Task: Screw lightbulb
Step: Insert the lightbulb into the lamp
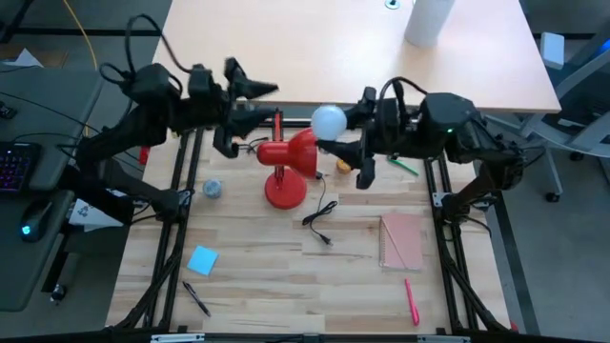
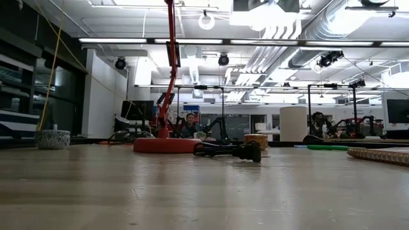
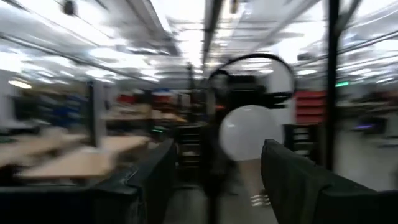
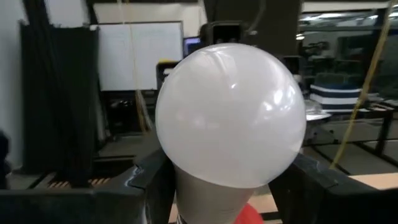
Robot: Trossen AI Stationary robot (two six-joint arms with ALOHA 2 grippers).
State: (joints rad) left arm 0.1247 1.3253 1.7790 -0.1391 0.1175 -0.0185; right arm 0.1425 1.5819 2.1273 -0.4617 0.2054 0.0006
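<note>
The wooden table [image 1: 248,286] carries a red lamp [image 1: 286,157] near its middle. The left gripper [image 1: 250,103] hangs above the lamp's stem, its fingers spread with nothing between them. The right gripper [image 4: 224,180] pinches the lightbulb [image 1: 330,121] by its narrow neck; the round white globe juts beyond the fingertips [image 4: 146,177], just above the lamp's shade.

High view straight down; low view level across table [image 2: 192,191]; right wrist view close on lightbulb [image 4: 230,115]; left wrist view out across room, lightbulb farther off.
</note>
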